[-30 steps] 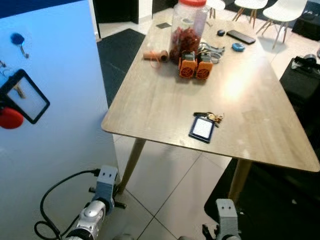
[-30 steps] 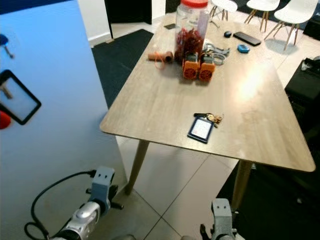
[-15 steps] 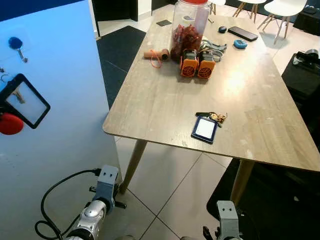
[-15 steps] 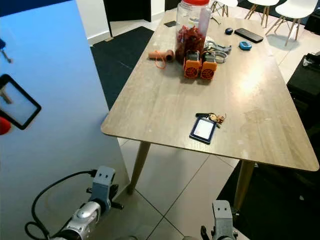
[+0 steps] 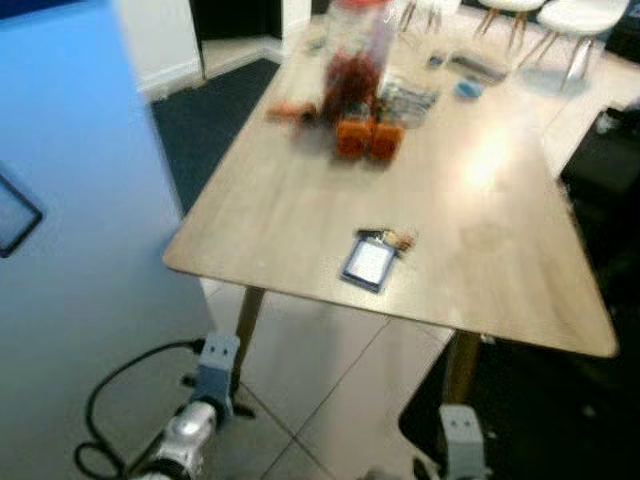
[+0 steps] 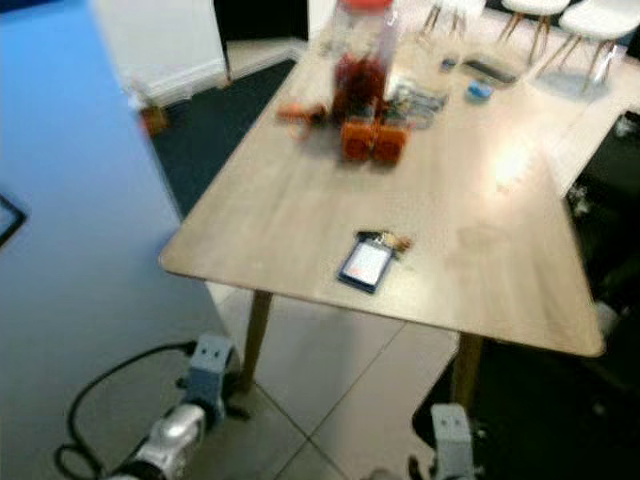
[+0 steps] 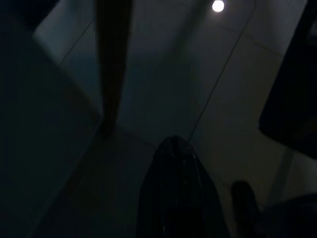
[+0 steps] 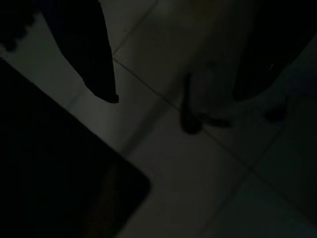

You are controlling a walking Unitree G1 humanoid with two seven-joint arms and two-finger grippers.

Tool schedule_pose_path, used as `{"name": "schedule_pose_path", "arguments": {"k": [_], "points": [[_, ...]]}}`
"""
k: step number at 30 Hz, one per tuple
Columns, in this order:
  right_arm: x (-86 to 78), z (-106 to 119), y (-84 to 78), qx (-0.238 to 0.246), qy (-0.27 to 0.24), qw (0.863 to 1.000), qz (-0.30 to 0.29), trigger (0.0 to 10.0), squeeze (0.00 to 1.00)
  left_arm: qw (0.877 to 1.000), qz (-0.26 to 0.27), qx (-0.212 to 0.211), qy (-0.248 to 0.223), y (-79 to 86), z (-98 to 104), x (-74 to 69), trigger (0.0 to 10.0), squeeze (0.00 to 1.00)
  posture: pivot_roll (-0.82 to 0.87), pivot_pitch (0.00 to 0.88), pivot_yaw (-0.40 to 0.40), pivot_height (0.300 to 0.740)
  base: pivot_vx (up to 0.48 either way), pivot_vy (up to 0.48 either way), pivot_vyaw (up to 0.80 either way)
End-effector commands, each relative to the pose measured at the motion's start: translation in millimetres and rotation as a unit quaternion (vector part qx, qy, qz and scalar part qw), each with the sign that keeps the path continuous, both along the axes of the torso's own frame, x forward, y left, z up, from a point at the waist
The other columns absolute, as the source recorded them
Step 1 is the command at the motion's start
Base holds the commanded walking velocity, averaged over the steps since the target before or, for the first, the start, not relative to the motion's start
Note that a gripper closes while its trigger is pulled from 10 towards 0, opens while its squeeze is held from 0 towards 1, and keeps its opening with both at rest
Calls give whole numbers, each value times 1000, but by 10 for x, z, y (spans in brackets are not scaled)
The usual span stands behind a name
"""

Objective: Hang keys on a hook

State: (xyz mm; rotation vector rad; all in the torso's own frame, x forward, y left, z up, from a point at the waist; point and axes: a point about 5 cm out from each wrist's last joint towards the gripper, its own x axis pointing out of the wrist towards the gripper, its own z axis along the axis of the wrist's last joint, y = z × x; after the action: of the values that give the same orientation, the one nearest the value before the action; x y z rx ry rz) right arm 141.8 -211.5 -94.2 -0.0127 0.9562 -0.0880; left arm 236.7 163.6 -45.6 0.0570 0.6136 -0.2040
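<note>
A bunch of keys with a dark blue badge holder lies near the front edge of the wooden table. A blue board stands at the left, with a black-framed card hanging on it at the picture's edge. Both arms hang low over the tiled floor, far below the keys: left arm, right arm. In the dark left wrist view my left gripper is shut, its fingers pressed together. In the right wrist view my right gripper is open over the tiles.
At the table's far end stand a jar of red things, two orange objects and a phone. White chairs are behind. A dark rug lies left of the table; black furniture stands to the right.
The whole picture has shifted and blurred, so the camera has moved; part of the board has slid out at the left. The keys lie in the same place on the table.
</note>
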Motion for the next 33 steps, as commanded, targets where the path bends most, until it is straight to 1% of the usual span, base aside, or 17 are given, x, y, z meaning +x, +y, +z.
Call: {"name": "schedule_pose_path", "arguments": {"k": [1,6,10,13,16,18,19,21,22,23,24,27,28,30,31,32,33], "points": [[-38,-21,33,6,6,1000,-6,10000,0,1000,5,1,12,19,-38,-50,10000,0,35,75,-15,740,0,0,0],[-28,-15,18,5,5,1000,-7,10000,0,1000,2,-3,5,2,-17,-24,10000,0,38,79,-16,740,0,0,0],[-20,-12,16,5,4,1000,-7,10000,0,1000,-15,19,-1,14,3,4,10000,0,41,79,-16,740,0,0,0],[-22,-12,9,5,4,1000,-7,10000,0,999,-44,29,-12,57,33,18,10000,0,41,79,-15,740,0,0,0],[-27,-12,6,5,4,1000,-8,10000,0,997,-70,15,-41,94,87,16,10000,0,38,78,-12,740,0,0,0],[-36,-14,-2,4,5,1000,-9,10000,0,988,-142,5,-68,200,152,-41,10000,0,34,78,-10,740,0,0,0],[-36,-14,-2,4,5,1000,-9,10000,0,988,-142,5,-68,200,152,-41,10000,0,34,78,-10,740,0,0,0],[-45,-16,-6,4,5,1000,-10,10000,0,975,-211,-13,-76,313,204,-133,10000,0,30,77,-9,740,0,0,0],[-45,-16,-6,4,5,1000,-10,10000,0,975,-211,-13,-76,313,204,-133,10000,0,30,77,-9,740,0,0,0],[-53,-16,-16,3,5,1000,-10,10000,0,956,-281,-29,-76,436,262,-258,10000,0,30,78,-9,740,0,0,0],[-55,-16,-22,3,5,1000,-10,10000,0,949,-306,-32,-73,478,281,-306,10000,0,30,78,-9,740,0,0,0],[-63,-16,-36,2,7,1000,-9,10000,0,916,-396,-45,-52,609,366,-483,10000,0,37,81,-15,740,0,0,0],[-63,-16,-36,2,7,1000,-9,10000,0,916,-396,-45,-52,609,366,-483,10000,0,37,81,-15,740,0,0,0],[-67,-16,-42,2,7,1000,-8,10000,0,900,-428,-67,-49,641,469,-540,10000,0,37,83,-15,740,0,0,0],[-68,-15,-44,2,7,1000,-9,10000,0,890,-445,-75,-64,638,580,-540,10000,0,36,84,-15,740,0,0,0],[-68,-15,-44,2,7,1000,-9,10000,0,890,-445,-75,-64,638,580,-540,10000,0,36,84,-15,740,0,0,0],[-68,-15,-46,1,7,1000,-9,10000,0,883,-456,-80,-76,629,657,-539,10000,0,36,84,-15,740,0,0,0]]}}
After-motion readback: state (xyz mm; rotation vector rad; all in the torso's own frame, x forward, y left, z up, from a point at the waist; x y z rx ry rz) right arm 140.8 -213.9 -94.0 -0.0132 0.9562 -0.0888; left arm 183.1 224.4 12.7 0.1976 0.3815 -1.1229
